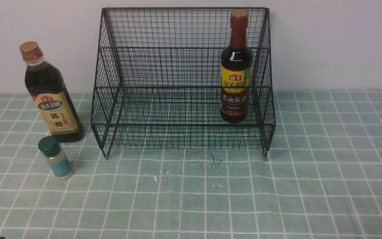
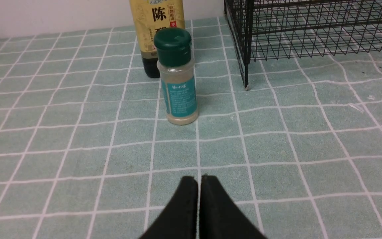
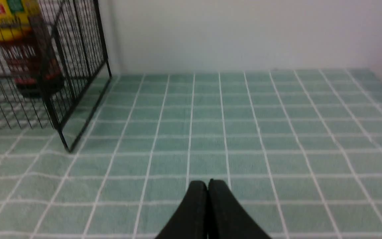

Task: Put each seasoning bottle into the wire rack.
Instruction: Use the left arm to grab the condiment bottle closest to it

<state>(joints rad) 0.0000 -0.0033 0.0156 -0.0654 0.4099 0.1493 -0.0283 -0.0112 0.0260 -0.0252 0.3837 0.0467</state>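
So, 1 of 3 is in: the brown-neck bottle [image 1: 236,83] w/ yellow-red label stands upright in the wire rack [image 1: 177,125], right end of the lower tier. The gold-cap bottle [image 1: 53,103] and the green-capped shaker [image 1: 56,159] both stand on the checked cloth [image 1: 310,166] outside the rack, off its left side, shaker just in front of the tall one and nearer the robot. The left gripper [image 2: 199,181] hangs low over the cloth facing the shaker, jaws together, holding nothing; the right gripper [image 3: 207,184] is likewise pressed together and empty, over bare cloth near the rack's right wall. Risks, as I judge them: the jaws must part before any approach, else the closed tips just shove the shaker, which looks light and prob. tips or skids back into the tall bottle. Going for the tall bottle first means reaching past the shaker, so a knock is likely; shaker first seems safer. On entry, the rack's front rail can catch a bottle base if it isn't lifted enough, and a bump may slide the rack on its short legs or rock the bottle inside.
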